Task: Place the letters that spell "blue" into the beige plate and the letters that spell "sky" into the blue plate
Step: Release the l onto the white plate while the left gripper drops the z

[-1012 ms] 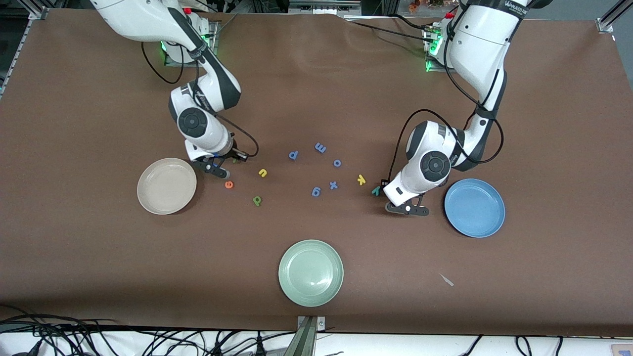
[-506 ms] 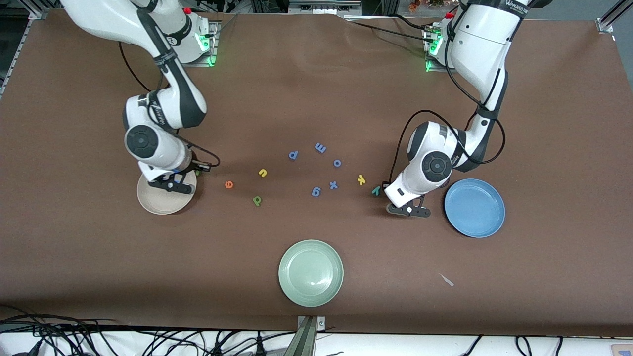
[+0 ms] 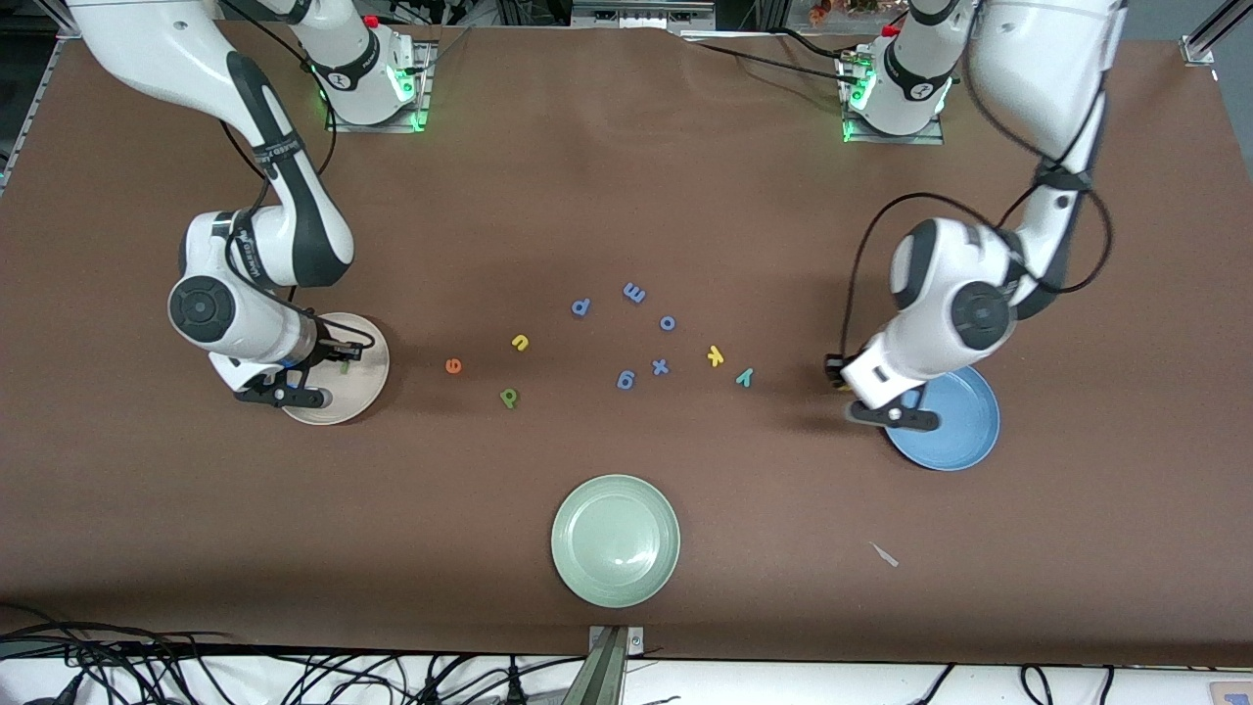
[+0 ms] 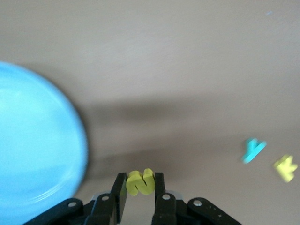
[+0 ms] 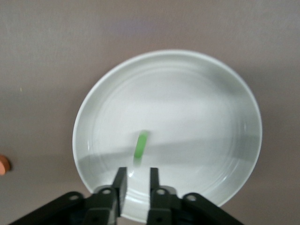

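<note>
Yellow s (image 4: 140, 182) pinched in left tool (image 4: 140, 190); green l (image 5: 140, 146) blurred below right tool (image 5: 134, 180), fingers narrowly parted.

Right gripper (image 3: 294, 390) carried the l (image 5: 140, 146) to the beige plate (image 3: 362, 392); left gripper (image 4: 140, 183) lifted the s (image 4: 140, 181).

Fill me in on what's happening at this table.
Two arms are sorting foam letters onto plates. The left tool grips the yellow s at the blue plate's rim. The right tool hangs open over the beige plate. The green l is free of it, in the plate or just above it. The e, u, b, k and y lie on the table between the plates.
</note>
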You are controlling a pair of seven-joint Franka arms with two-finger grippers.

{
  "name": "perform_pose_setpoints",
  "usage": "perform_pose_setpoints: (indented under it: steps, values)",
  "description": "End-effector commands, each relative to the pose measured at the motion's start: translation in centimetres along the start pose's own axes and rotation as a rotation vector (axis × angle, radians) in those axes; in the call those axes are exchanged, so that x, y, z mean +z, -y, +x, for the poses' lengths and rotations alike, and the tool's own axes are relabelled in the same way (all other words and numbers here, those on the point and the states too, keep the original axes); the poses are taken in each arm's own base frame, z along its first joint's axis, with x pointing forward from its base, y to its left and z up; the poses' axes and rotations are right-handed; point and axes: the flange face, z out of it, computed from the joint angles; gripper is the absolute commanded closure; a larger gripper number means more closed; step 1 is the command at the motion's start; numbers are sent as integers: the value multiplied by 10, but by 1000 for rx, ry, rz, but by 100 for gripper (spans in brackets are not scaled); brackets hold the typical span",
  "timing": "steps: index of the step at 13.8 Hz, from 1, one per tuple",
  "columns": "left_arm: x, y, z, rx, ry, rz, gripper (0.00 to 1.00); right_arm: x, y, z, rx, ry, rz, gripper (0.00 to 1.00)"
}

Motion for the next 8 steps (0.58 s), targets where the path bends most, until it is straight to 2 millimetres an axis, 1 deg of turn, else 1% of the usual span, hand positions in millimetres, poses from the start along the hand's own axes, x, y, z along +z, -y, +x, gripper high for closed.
perform_pose_setpoints:
  steps: [1,2,3,4,5,7,8]
  values:
    - [2,50,-24,80,29,60,72,-5,33,6,-20,-10,8,0]
    - [3,58,-24,118,34,80,71,-6,48,5,-4,-15,7,0]
    - [4,68,-24,119,37,86,70,-7,64,4,14,-21,6,0]
    - [6,68,-24,119,35,87,58,-6,80,0,12,-22,6,0]
    - [9,66,-23,113,38,88,25,-7,97,-5,11,-24,11,0]
    - [7,63,-21,114,32,89,9,-2,120,-11,68,-24,55,0]
    - [6,60,-20,114,27,87,8,2,135,-16,69,-20,63,0]
